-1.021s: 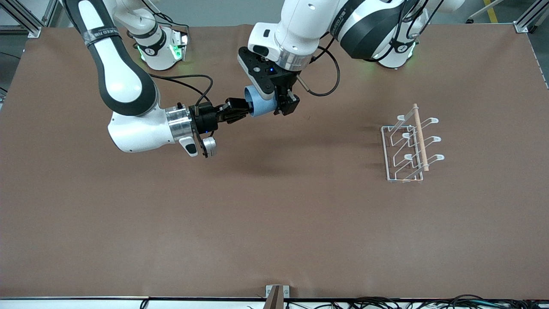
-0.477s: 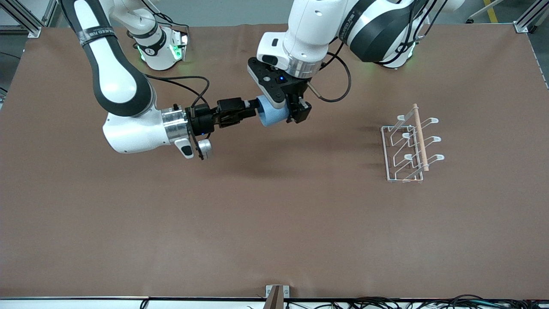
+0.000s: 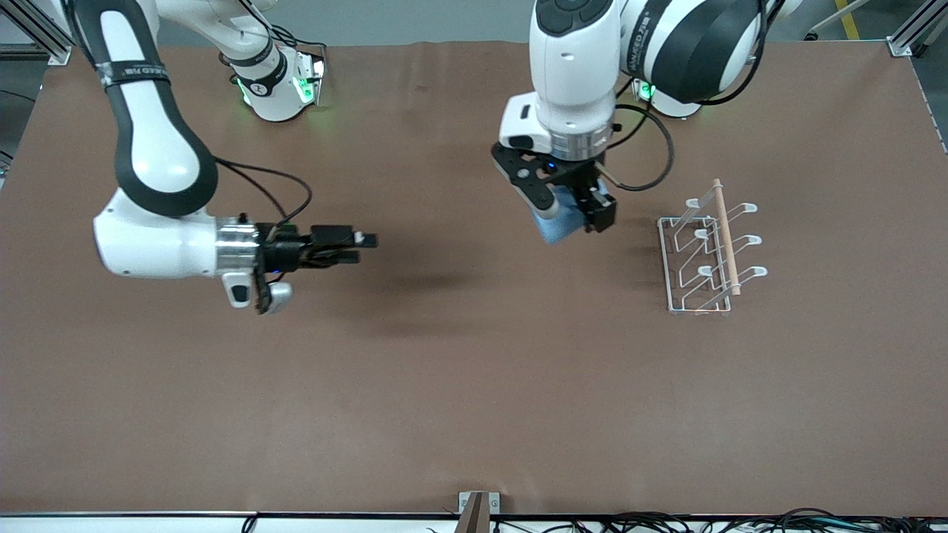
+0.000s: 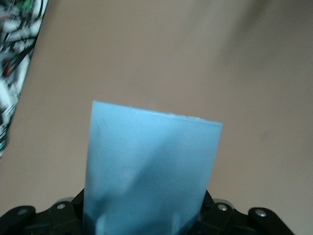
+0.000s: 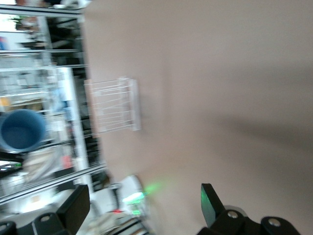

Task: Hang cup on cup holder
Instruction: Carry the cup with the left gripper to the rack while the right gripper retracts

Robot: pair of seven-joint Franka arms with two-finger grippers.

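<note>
The cup (image 3: 561, 220) is clamped by the left gripper (image 3: 569, 210) above the table, near the holder (image 3: 707, 252); the carry is judged under way, and a prong must be aligned with next. The right gripper (image 3: 359, 246) moves away with fingers apart.

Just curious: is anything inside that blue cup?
Empty: the right wrist view looks into the cup, showing bare blue inside. The left gripper holds it.

The front view looks down from high across the brown counter (image 3: 474, 385), facing both robot bases. Each wrist view looks past its own jaws; all three share the small matte light-blue tumbler (image 3: 557, 222).
</note>
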